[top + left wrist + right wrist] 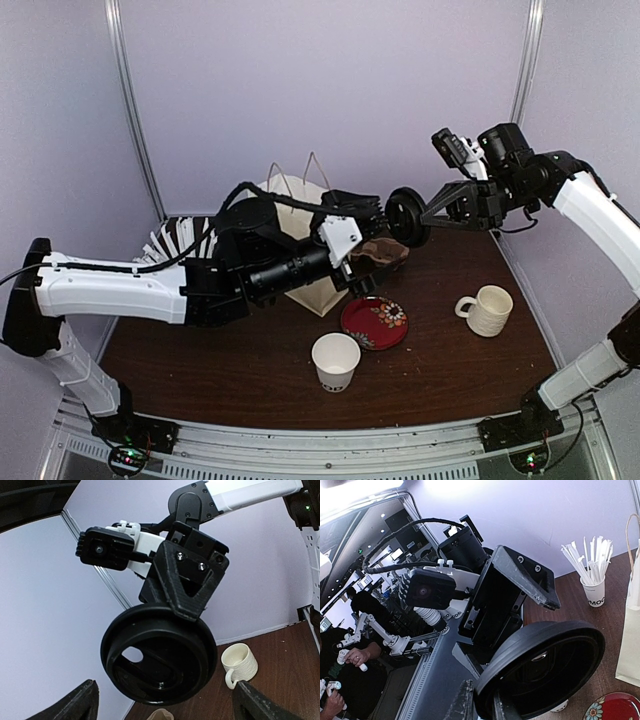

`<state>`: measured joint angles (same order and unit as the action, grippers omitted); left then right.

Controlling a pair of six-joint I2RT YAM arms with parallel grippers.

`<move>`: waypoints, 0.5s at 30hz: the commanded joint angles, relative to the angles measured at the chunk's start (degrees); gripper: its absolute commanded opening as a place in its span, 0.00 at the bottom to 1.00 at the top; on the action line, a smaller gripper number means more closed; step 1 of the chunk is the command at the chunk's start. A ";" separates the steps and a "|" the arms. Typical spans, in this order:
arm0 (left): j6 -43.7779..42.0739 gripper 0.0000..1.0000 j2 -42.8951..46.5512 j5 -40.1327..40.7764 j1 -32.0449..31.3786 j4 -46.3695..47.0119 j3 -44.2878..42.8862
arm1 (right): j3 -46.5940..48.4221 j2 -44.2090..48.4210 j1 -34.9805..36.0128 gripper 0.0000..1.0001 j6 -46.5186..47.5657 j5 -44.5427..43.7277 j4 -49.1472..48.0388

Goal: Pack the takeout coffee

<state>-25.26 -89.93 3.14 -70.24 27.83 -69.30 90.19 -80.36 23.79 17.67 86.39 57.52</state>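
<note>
Counting over the dark wooden table (200, 370), I found two paper cups, one black lid, one mug, one plate, one bag and one brown lumpy thing (380, 252) that I could not name. The takeout cup (335, 360) stood upright and open-mouthed near the front edge, dark letters at its base, just beside the red flowered plate (375, 322) and well apart from both arms. The second cup, bristling with white sticks (594, 592), sat at the back left, mostly hidden behind my left arm in the top view. The cream ribbed mug (487, 310) stood alone on the right, and the white paper bag (318, 292) stood upright with its handles up, behind the plate. The black lid (407, 216) was up in the air above the table, to the right of the bag, pinched at its rim by the right gripper (482, 707), whose jaws were drawn nearly together on that edge. The left gripper (165, 692) faced it with its fingers (75, 702) spread as wide as they go and holding nothing. In the left wrist view the lid hung ahead of and between those two fingers, its top turned toward them, touching neither.
</note>
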 commanded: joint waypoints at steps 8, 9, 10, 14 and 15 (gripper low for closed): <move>1.83 0.97 -3.58 0.34 0.86 1.19 -6.15 | -1.82 0.53 0.29 0.13 -1.22 2.15 -2.09; 1.75 0.97 -3.77 0.30 0.82 1.09 -6.34 | -1.86 0.55 0.29 0.13 -1.30 2.31 -2.06; 1.71 0.97 -3.86 0.22 0.87 1.13 -6.42 | -1.94 0.60 0.29 0.13 -1.29 2.37 -2.07; 1.70 0.96 -4.49 -0.18 1.06 0.55 -7.09 | -2.12 0.81 0.29 0.13 -1.37 2.47 -2.15; 1.79 0.95 -4.57 -0.37 1.13 0.29 -7.22 | -2.07 0.89 0.29 0.13 -1.41 2.52 -2.16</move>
<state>-24.38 -93.84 3.57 -69.67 27.16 -74.19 88.64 -80.36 23.79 16.67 87.44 56.66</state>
